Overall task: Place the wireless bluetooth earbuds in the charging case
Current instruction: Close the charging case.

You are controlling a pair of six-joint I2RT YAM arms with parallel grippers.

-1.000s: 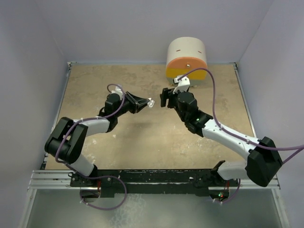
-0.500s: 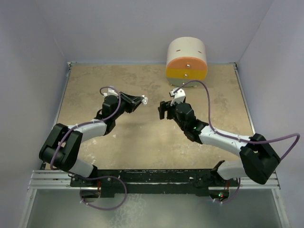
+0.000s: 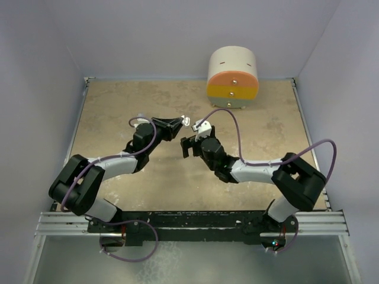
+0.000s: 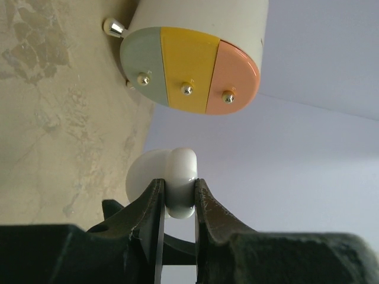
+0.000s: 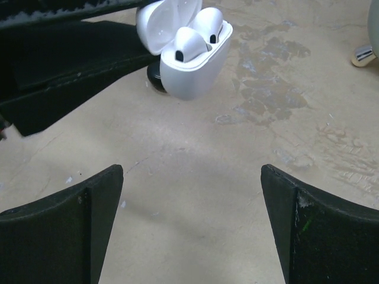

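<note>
The left gripper (image 4: 177, 184) is clamped on the white charging case (image 4: 179, 180), one finger on each side of its body. In the right wrist view the case (image 5: 192, 71) has its lid tipped back, and two white earbuds (image 5: 188, 44) sit side by side in its wells, their rounded tops poking up. From overhead, the left gripper (image 3: 177, 125) holds the case (image 3: 186, 122) around the middle of the tan mottled table (image 3: 118, 106), a little to the far side. The case is held up clear of the table.

The right gripper (image 5: 189, 228) has its jaws spread wide and grips nothing. It sits just near and right of the case, pointing toward it (image 3: 190, 144). Only bare table shows between its fingers.

At the far edge, right of centre, stands a cream drum-shaped box (image 3: 232, 77) whose front is split into grey-green, yellow and peach sections, each with a small knob
</note>
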